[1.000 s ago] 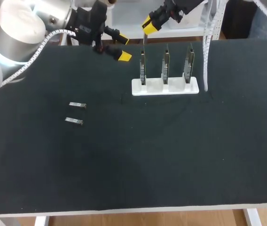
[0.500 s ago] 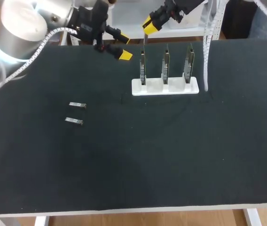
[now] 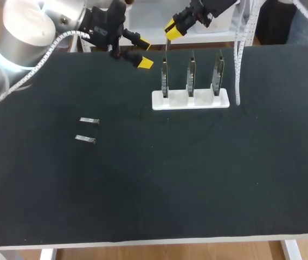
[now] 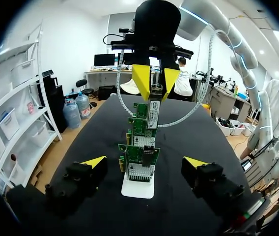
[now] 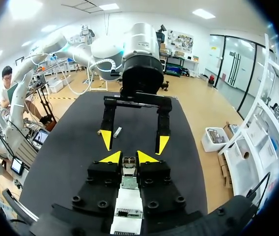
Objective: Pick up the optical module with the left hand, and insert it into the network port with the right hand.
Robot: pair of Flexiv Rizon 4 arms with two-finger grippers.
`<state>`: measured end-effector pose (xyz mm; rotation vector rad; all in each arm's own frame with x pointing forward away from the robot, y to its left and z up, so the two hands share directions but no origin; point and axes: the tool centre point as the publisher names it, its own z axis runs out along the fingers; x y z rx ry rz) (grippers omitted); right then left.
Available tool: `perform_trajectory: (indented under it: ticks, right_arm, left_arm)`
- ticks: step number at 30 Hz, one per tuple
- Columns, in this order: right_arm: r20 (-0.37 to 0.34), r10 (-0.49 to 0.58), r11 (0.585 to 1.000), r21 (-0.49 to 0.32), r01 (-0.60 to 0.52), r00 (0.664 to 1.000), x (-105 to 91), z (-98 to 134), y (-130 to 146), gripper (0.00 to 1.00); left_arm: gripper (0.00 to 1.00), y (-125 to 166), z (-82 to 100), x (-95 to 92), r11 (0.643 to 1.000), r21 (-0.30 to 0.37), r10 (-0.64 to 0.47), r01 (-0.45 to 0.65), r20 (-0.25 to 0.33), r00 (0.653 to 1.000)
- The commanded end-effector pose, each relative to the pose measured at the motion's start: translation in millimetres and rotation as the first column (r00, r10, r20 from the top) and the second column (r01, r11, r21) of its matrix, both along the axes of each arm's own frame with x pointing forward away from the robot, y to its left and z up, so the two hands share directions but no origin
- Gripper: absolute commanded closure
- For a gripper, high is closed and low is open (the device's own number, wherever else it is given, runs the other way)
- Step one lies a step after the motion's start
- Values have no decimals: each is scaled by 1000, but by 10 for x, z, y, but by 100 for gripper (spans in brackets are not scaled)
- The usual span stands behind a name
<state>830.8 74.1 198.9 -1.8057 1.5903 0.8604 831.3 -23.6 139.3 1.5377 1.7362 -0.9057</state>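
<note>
Right gripper [image 3: 171, 30] pinches a module [image 5: 128, 164] just over the leftmost card [image 3: 165, 78] in the white stand [image 3: 191, 101]. Left gripper [image 3: 143, 53], fingers spread, hangs beside it. Spare modules [image 3: 89, 121] lie well apart from the stand.

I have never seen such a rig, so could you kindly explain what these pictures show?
These are two robot arms at a black table. One picture looks down from above; the two round ones come from a camera on each wrist. A white stand holds three upright circuit boards. Two small optical modules lie flat to its left. The right pincer is shut on a third module, over the leftmost board. The left pincer hangs open and empty nearby.
</note>
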Motion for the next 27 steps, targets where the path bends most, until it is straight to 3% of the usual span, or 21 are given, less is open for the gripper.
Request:
perform_trajectory:
  ticks: [1,7,27]
  right_arm:
    - [-216,286,957,8,-291,934,102,-13,34,100]
    - [-232,319,945,5,-327,919,94,-46,72,100]
    - [-268,302,947,-23,-320,915,105,-160,154,100]
  left_arm:
    - [0,-3,-1,15,1000,3,-3,3,-2,1000]
    - [0,-3,-1,15,1000,3,-3,3,-2,1000]
    - [0,-3,-1,15,1000,3,-3,3,-2,1000]
